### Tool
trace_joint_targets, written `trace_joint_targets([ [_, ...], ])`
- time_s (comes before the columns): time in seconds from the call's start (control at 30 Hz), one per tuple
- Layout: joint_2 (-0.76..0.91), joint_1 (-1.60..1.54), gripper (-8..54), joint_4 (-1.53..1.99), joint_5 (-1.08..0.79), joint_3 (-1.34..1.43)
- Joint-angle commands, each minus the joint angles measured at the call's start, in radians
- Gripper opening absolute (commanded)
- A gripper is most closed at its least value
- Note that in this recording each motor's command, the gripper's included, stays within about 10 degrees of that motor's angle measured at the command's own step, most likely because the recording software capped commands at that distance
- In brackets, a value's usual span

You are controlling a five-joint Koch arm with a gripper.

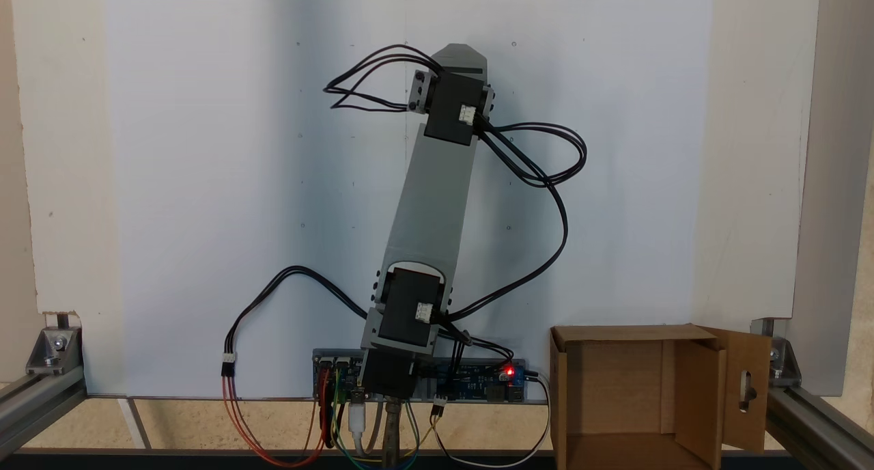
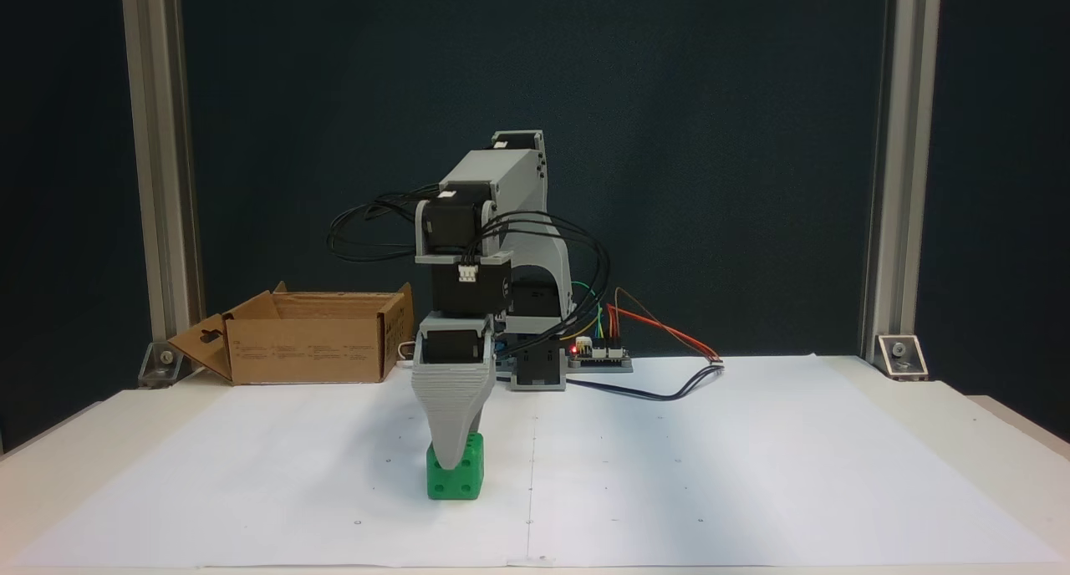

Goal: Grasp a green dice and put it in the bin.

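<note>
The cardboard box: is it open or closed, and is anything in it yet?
Open: the bin has its flaps folded out, and its brown inside looks bare. The green dice sits on the paper.

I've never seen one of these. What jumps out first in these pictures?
The bright green dice catches the eye at once in a fixed view, sitting on white paper with the grey gripper coming down right over it. Next comes the arm with its looping black cables. An open cardboard bin waits at the left behind it.
</note>
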Motion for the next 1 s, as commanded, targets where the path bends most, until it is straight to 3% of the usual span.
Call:
trace_joint_targets([
  [0.0, 0.003, 0.005, 43.0, -0.008, -0.055, -0.023],
  [0.57, -0.063, 0.034, 40.3, -0.083, -0.051, -0.023],
  [0.77, -0.063, 0.032, 30.3, -0.089, -0.049, -0.023],
  [0.93, -0.063, 0.029, 12.6, -0.106, -0.038, -0.023],
  [0.97, -0.063, 0.029, 11.4, -0.110, -0.032, -0.023],
])
